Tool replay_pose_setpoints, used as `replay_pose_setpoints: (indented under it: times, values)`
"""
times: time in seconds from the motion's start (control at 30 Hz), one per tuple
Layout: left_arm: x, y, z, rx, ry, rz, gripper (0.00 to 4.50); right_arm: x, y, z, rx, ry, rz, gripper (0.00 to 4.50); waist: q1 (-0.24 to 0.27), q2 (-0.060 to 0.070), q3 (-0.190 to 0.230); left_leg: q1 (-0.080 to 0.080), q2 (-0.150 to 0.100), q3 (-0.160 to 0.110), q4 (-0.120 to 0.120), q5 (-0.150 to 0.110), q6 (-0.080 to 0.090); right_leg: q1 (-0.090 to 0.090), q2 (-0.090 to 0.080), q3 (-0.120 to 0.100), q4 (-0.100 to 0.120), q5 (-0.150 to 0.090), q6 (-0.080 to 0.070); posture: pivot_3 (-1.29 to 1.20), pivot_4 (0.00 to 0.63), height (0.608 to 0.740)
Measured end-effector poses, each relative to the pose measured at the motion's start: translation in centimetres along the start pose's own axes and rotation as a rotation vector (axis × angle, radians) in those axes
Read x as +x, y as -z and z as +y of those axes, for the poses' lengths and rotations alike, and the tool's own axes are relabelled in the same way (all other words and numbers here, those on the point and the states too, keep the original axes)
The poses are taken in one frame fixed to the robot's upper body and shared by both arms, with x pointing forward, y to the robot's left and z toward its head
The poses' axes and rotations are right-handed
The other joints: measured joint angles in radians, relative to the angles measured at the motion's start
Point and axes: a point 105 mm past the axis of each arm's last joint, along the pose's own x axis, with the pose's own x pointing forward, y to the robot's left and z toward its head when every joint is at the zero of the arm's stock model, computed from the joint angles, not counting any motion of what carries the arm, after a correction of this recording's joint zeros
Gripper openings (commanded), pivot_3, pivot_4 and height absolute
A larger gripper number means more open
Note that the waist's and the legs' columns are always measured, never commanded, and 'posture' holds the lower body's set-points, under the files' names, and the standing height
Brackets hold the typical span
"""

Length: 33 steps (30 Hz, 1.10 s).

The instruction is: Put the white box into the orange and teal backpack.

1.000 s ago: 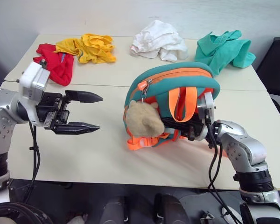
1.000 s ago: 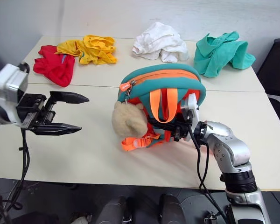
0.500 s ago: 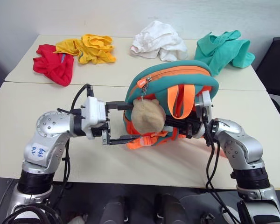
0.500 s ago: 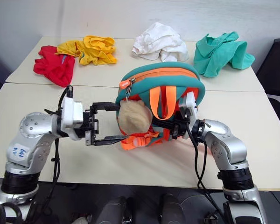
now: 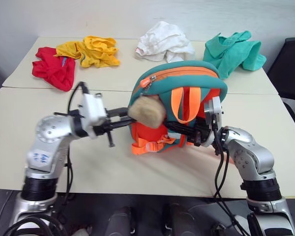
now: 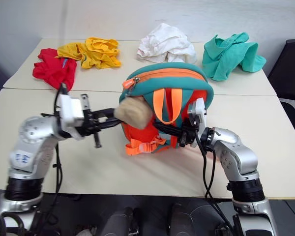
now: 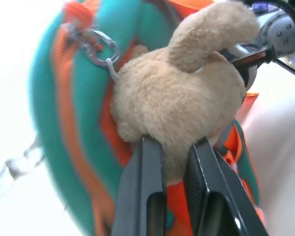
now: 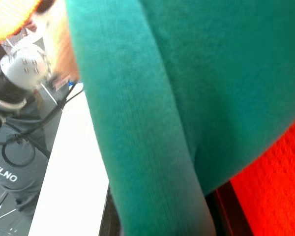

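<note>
The orange and teal backpack (image 5: pixel 187 81) stands upright in the middle of the near table, its zipper closed along the top. A tan teddy bear (image 5: pixel 146 112) hangs from the zipper pull on its left side. My left gripper (image 7: pixel 176 145) reaches in level from the left and is shut on the bear's plush, which bulges between the fingers (image 7: pixel 148 162). From the right, my right gripper (image 5: pixel 181 131) reaches across behind the orange straps (image 5: pixel 184 103) and is shut on the backpack. The white box is out of view.
Four cloth heaps lie along the far table: red (image 5: pixel 54 69), yellow (image 5: pixel 91 49), white (image 5: pixel 164 42) and teal (image 5: pixel 236 49). A seam separates the two tables (image 5: pixel 265 93). A black chair (image 5: pixel 292 59) stands at the right edge.
My left arm has swung in from the far left to the backpack, and its gripper has gone from wide open to shut on the teddy bear. The right arm has stayed in place.
</note>
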Motion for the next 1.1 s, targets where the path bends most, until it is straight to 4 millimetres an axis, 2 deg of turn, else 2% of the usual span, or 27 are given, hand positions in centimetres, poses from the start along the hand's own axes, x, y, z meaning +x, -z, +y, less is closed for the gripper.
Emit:
replay_pose_setpoints:
  times: [0.13, 0.2, 0.3, 0.4, 0.53, 0.73, 1.1]
  values:
    - [-3.8, 0.4, 3.2, -0.096, -0.153, 0.063, 0.17, -0.2, 0.3, 0.0, 0.007, 0.01, 0.002, 0.03, 0.004, 0.0, 0.0, 0.0, -0.001, 0.0, 0.0, 0.0, 0.0, 0.0, 0.0, 0.0, 0.0, 0.0, 0.0, 0.0, 0.15, 0.74]
    - [-5.1, 2.1, 3.3, -0.146, -0.185, 0.119, 0.17, -0.1, 0.2, 0.1, 0.001, 0.01, 0.0, 0.03, 0.004, 0.0, 0.0, 0.0, -0.001, 0.001, -0.001, 0.0, 0.0, 0.0, 0.0, 0.0, 0.0, 0.0, 0.0, 0.0, 0.15, 0.74]
    - [-5.9, 4.5, 2.7, -0.248, -0.204, 0.17, 0.17, -0.2, 0.2, 0.1, 0.001, 0.021, 0.001, 0.03, 0.005, 0.0, 0.0, 0.0, -0.001, 0.0, -0.001, 0.0, 0.0, 0.0, 0.0, 0.0, -0.001, 0.0, 0.0, 0.0, 0.15, 0.74]
    - [-5.4, 6.7, 1.2, -0.294, -0.17, 0.233, 0.17, -0.3, 0.4, 0.0, 0.005, 0.033, 0.001, 0.03, 0.005, 0.0, 0.0, 0.0, -0.001, 0.001, -0.001, -0.001, 0.0, 0.0, -0.001, 0.001, -0.001, 0.0, 0.0, 0.0, 0.15, 0.74]
    - [-3.1, 10.9, -1.7, -0.424, -0.156, 0.217, 0.17, -0.6, 0.7, 0.0, 0.015, 0.05, 0.002, 0.03, 0.007, 0.0, -0.001, 0.0, -0.001, 0.001, -0.001, -0.001, 0.0, 0.0, 0.0, 0.001, -0.001, 0.0, 0.0, 0.0, 0.15, 0.74]
    - [-2.1, 11.0, -2.8, -0.438, -0.153, 0.195, 0.17, -1.2, 0.5, -0.4, 0.009, 0.084, -0.012, 0.03, 0.011, 0.0, -0.001, 0.0, -0.001, 0.0, -0.001, -0.001, 0.001, 0.0, -0.002, 0.0, -0.001, 0.0, 0.0, 0.0, 0.15, 0.74]
    - [-4.2, 13.0, -5.9, -0.515, -0.136, 0.3, 3.79, -1.5, 0.5, -0.6, 0.014, 0.109, -0.032, 0.03, 0.007, 0.0, -0.001, 0.0, -0.001, 0.0, -0.002, -0.002, 0.0, 0.0, -0.002, 0.0, -0.004, 0.0, 0.0, 0.0, 0.15, 0.74]
